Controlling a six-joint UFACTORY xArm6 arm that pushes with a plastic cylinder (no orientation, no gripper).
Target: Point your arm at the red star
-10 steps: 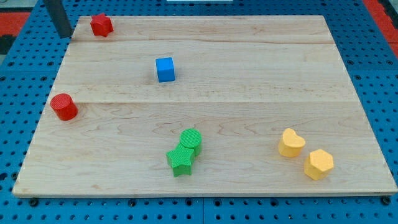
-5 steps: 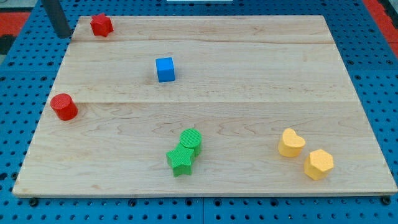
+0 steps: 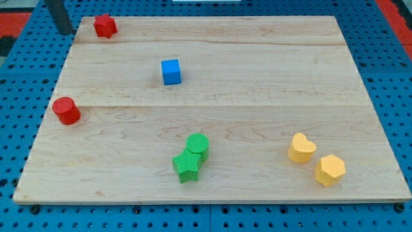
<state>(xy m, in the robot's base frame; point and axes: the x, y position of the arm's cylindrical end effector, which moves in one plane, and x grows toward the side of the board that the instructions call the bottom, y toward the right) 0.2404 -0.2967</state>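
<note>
The red star (image 3: pixel 105 26) lies at the top left corner of the wooden board (image 3: pixel 257 84). My tip (image 3: pixel 65 32) is at the view's top left, just off the board's left edge, a short way left of the red star and not touching it. The dark rod rises out of the top of the view.
A red cylinder (image 3: pixel 66 111) sits near the left edge. A blue cube (image 3: pixel 170 71) lies at upper middle. A green cylinder (image 3: pixel 197 144) touches a green star (image 3: pixel 187 166) at lower middle. Two yellow blocks (image 3: pixel 301 147) (image 3: pixel 329 170) lie at lower right.
My tip has drifted slightly up and to the left, a little farther from the red star. No block has moved.
</note>
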